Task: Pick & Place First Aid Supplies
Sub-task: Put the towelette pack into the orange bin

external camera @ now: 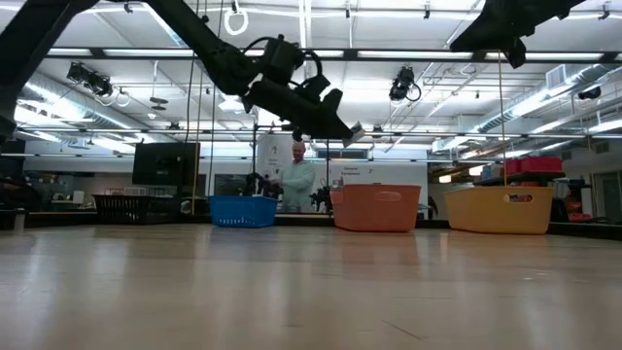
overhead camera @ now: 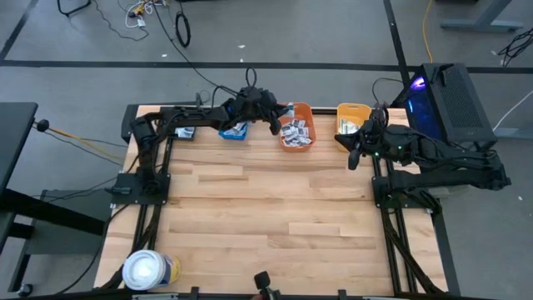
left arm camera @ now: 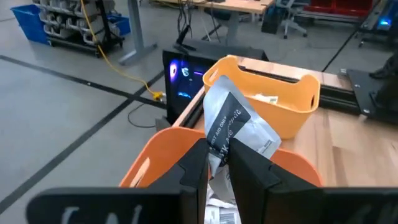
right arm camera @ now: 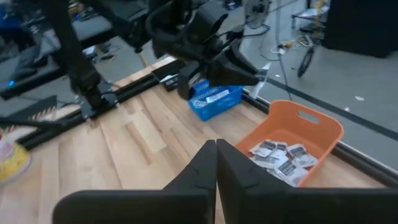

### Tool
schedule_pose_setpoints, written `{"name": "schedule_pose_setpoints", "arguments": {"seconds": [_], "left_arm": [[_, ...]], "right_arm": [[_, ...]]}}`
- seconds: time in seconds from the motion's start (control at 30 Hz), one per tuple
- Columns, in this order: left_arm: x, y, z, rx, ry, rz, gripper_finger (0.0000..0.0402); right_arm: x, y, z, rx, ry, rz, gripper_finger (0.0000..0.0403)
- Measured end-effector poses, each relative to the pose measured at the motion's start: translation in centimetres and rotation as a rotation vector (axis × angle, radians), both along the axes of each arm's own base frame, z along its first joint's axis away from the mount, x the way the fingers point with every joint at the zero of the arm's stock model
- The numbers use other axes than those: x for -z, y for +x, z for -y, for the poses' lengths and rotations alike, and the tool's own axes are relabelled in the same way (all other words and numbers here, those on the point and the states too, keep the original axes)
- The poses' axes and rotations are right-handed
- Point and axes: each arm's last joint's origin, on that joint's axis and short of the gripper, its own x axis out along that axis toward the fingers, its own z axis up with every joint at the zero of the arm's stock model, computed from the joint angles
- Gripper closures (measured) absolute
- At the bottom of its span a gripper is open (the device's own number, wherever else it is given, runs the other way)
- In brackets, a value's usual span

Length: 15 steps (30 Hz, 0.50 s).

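- The left tool — two dark, blocky fingers — is clenched on one flat packet, a crinkled white and grey foil-like sachet with black print; the words "AID ONLY" can be made out along its edge.
- In the high view the left tool hangs between the blue bin and the orange bin, at the far edge of the pale, plank-grained wooden worktop.
- The orange bin, smooth moulded plastic with rounded corners and a slot handle, holds a loose heap of small white packets with dark print too small to read.
- The blue bin has slatted sides and carries a few more white packets.
- The yellow bin sits just beside the right tool, whose fingers are pressed together on nothing — parked at the worktop's right edge.
- A large white-lidded tub with a yellow-blue label stands at the near left corner.
- A person stands in the room beyond.
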Motion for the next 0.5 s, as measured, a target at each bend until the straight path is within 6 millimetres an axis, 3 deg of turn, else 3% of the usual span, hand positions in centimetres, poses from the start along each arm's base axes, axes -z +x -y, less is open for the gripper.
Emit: {"name": "schedule_pose_setpoints", "arguments": {"seconds": [0.2, 0.37, 0.5], "left_arm": [[1.5, 0.6, -0.4, -0.003, 0.002, 0.003, 0.0337], [3.5, 0.9, -0.5, -0.008, -0.106, -0.011, 0.0337], [3.8, 1.1, -0.4, -0.004, -0.153, 0.0, 0.0324]], "right_arm": [[0.2, 0.4, 0.2, 0.077, 0.014, -0.004, 0.0389], [0.4, 1.0, 0.4, 0.092, 0.009, -0.013, 0.0389], [0.4, 1.5, 0.4, 0.092, 0.009, -0.013, 0.0389]]}}
